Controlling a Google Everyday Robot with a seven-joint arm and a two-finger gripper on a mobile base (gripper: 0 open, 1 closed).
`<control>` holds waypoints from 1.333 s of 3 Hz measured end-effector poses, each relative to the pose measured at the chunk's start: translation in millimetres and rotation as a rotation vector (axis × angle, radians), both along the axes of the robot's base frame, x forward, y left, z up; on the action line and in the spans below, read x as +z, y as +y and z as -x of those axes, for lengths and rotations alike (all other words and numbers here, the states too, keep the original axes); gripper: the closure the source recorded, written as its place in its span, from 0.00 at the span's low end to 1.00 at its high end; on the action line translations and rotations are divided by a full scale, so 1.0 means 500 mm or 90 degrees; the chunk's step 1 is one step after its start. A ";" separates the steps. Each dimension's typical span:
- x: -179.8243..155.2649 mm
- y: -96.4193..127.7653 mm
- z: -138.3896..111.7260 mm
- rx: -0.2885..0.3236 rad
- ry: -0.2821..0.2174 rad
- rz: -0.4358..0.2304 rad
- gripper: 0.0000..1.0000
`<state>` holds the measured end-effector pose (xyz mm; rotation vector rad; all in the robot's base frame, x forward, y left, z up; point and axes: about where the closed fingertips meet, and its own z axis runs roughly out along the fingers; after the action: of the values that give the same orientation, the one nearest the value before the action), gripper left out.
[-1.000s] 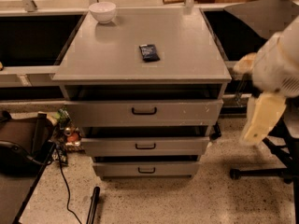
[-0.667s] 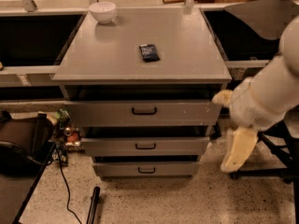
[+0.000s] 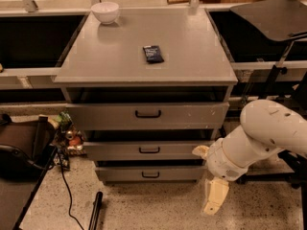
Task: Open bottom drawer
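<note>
The bottom drawer (image 3: 149, 174) is the lowest grey front of the cabinet, shut, with a small black loop handle (image 3: 150, 175). Above it are the middle drawer (image 3: 148, 150) and the tall top drawer (image 3: 147, 115). My white arm (image 3: 261, 138) comes in from the right. My gripper (image 3: 213, 198) hangs low with cream fingers pointing down toward the floor, to the right of the bottom drawer and apart from it. It holds nothing that I can see.
A white bowl (image 3: 105, 11) and a dark packet (image 3: 153, 53) lie on the cabinet top (image 3: 192, 56). A black chair (image 3: 19, 147) and cables are on the floor at left. A chair base (image 3: 283, 176) stands at right.
My arm has swung down and leftward. The gripper has dropped from beside the top drawer to floor level near the bottom drawer's right end.
</note>
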<state>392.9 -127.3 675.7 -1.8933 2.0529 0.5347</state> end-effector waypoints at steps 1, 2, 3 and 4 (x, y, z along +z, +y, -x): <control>0.000 0.000 0.000 0.000 0.000 0.000 0.00; -0.057 0.005 -0.029 0.003 -0.018 0.002 0.00; -0.162 -0.002 -0.093 0.003 -0.064 0.001 0.00; -0.268 -0.005 -0.157 -0.007 -0.094 -0.026 0.00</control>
<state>471.2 -129.6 541.7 -1.8395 1.9421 0.4180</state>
